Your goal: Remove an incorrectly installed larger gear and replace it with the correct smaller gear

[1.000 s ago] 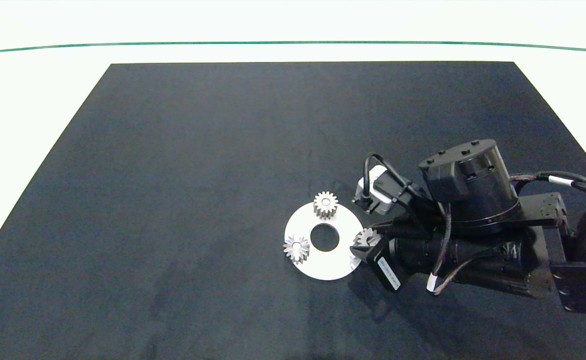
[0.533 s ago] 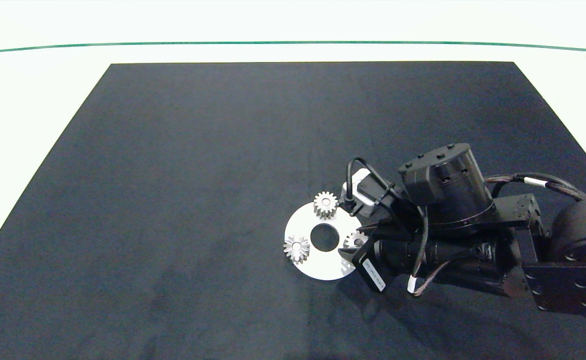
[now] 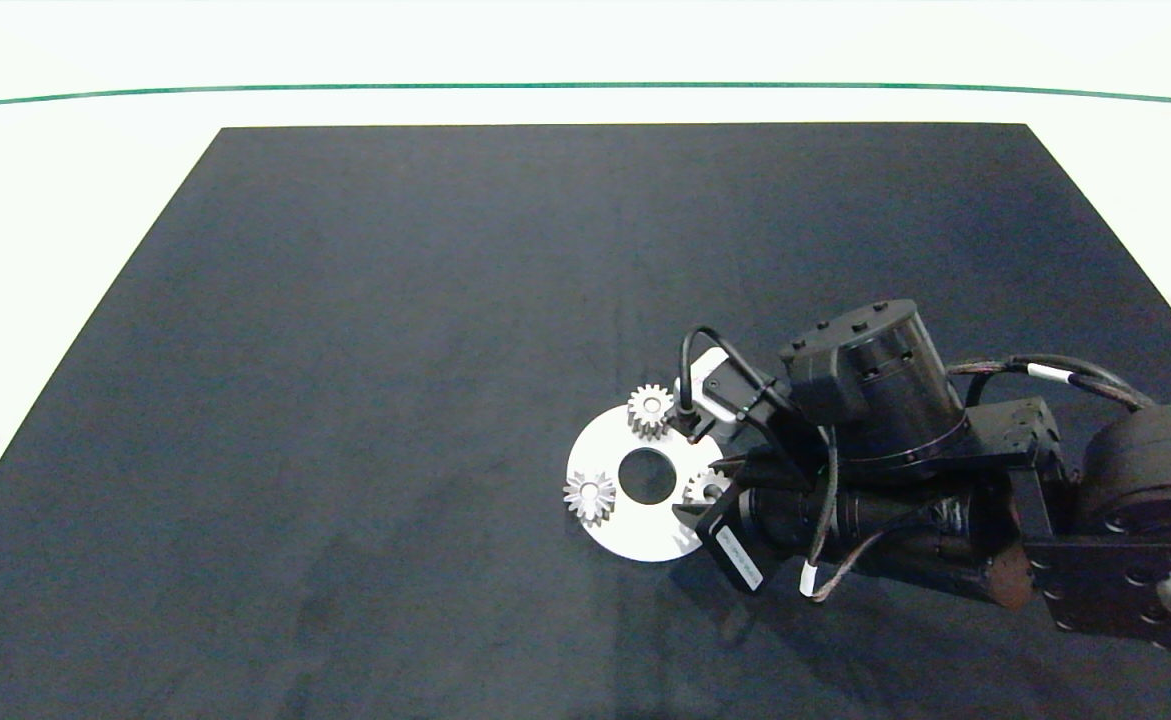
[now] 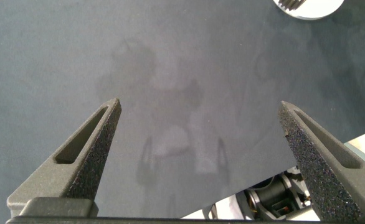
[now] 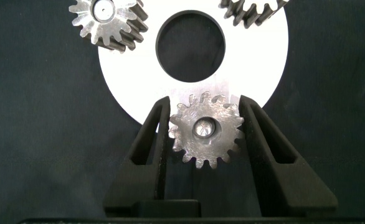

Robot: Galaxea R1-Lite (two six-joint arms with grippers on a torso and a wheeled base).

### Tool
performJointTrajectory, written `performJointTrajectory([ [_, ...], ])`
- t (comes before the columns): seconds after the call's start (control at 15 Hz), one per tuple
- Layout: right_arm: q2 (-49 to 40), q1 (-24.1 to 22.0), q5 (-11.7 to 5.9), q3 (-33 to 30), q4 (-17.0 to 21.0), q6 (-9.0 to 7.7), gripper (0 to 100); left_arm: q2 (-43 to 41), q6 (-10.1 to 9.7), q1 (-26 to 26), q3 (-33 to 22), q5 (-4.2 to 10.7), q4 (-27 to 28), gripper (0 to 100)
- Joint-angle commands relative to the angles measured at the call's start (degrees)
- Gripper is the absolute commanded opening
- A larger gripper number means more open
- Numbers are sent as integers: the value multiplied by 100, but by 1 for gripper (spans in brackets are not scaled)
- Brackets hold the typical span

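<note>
The right gripper [image 5: 205,134] pinches the smaller gear [image 5: 206,132] between its two dark fingers [image 5: 151,140], one pressed to each side of the toothed rim, and holds it over the near edge of a white disc [image 5: 257,68] that lies flat on the bench [image 3: 365,300]. A pale pin shows through the gear's bore, but whether the gear is seated on it or only hanging just above cannot be told from either view. Two more gears stand on the disc around its round centre hole [image 5: 190,45]: one with short blunt teeth [image 3: 650,409] on the far side and one with thinner teeth [image 3: 590,495] on the side away from the arm. The larger gear of the task cannot be picked out with certainty among them. From above, the right arm reaches in over the disc's edge and its gripper hides part of the held gear. The left gripper [image 4: 201,124] hangs well apart over bare cloth, its fingers spread wide and holding nothing.

The risk, by the look of it, is a gear that goes down tilted or off its pin, jams there, or nudges the loose disc aside, should the fingers let go before bore and pin line up.
</note>
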Motion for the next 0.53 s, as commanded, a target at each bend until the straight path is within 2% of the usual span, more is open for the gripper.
performJointTrajectory([
  [0.07, 19, 6, -59, 5, 5, -14, 22, -11, 4, -1, 4, -2, 11, 100],
  [0.13, 19, 6, -59, 5, -4, -5, 22, -11, 4, 8, 4, -2, 11, 100],
  [0.2, 28, 6, -59, 14, -4, -5, 100, -11, 4, -1, 4, -2, 11, 100],
  [0.53, -33, -2, -59, 5, 5, -5, 100, -3, 4, -1, 4, -2, 11, 100],
])
